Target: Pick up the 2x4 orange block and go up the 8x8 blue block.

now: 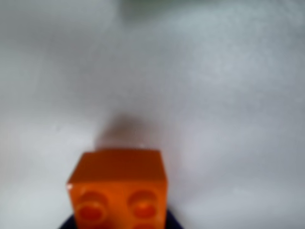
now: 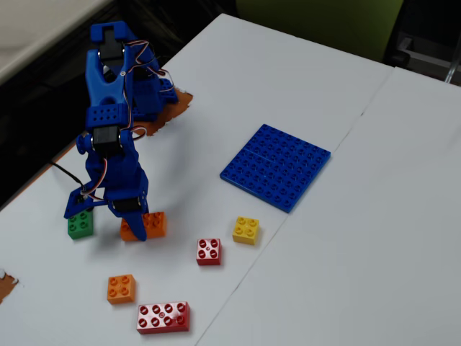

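In the wrist view we see only the 2x4 orange block (image 1: 119, 188) up close, in the fixed view it (image 2: 148, 225) sits on the table (image 2: 324, 274) under the gripper (image 2: 124, 216), we cannot tell if the pincer is apart or clamped, one 8x8 blue block (image 2: 276, 166) well apart, two red bricks (image 2: 209, 251), one yellow brick (image 2: 246, 230), one green brick (image 2: 80, 224), one small orange brick (image 2: 121, 288)

An orange block (image 1: 119, 183) fills the lower middle of my wrist view, blurred and very close. I see its flat end face and 2 studs, with a 3rd just showing at the bottom edge. A soft shadow lies behind it on the white table (image 1: 228, 95). Something dark blue peeks out beneath the block at the bottom edge.
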Robot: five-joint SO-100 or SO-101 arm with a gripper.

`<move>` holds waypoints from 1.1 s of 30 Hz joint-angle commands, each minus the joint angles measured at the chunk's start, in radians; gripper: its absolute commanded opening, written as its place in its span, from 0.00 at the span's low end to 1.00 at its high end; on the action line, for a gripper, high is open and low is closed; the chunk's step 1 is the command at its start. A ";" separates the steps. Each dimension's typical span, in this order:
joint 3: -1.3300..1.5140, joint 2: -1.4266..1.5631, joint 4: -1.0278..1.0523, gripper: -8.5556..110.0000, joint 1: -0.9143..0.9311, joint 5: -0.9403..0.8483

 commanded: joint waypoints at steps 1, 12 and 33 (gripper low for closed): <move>-0.044 0.009 -0.029 0.07 0.002 -0.008; -0.044 0.094 -0.023 0.07 -0.048 -0.023; -0.044 0.405 0.060 0.07 -0.364 -0.089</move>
